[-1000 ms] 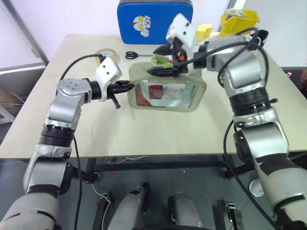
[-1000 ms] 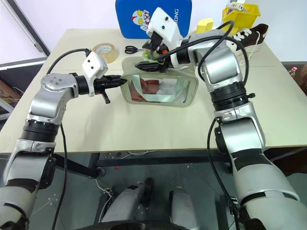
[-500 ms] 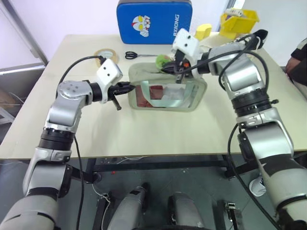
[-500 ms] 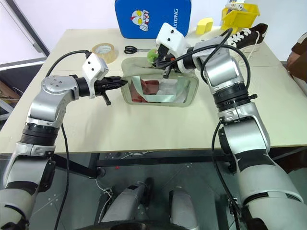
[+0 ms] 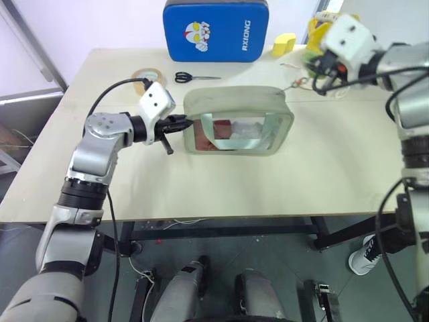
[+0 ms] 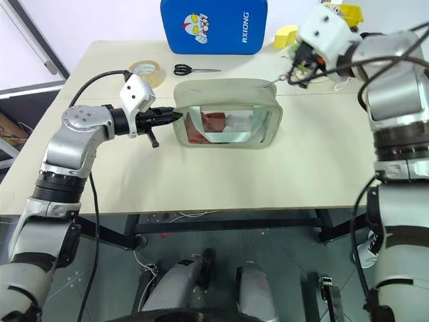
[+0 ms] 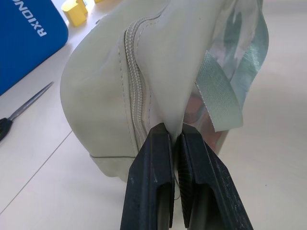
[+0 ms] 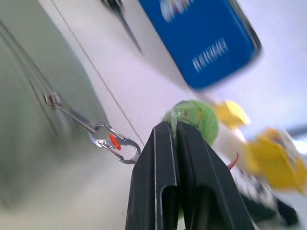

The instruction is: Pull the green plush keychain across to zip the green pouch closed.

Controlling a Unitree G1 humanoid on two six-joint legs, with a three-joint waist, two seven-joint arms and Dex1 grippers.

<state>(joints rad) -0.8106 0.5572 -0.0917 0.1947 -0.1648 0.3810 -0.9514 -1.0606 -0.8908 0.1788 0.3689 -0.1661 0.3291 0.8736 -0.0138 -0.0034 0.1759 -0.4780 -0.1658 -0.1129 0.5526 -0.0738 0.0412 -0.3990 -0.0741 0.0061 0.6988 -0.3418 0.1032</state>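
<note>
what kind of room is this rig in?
Probably a robotics lab or test workspace, not a home. A plain wooden table on a black metal frame holds assorted test props: a tape roll, scissors and a blue case, against bare white walls.

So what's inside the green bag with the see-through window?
Through the clear window of the green pouch you can see something dark red, something white and crinkly and a pale teal strap. The cloth sides cover the rest.
</note>
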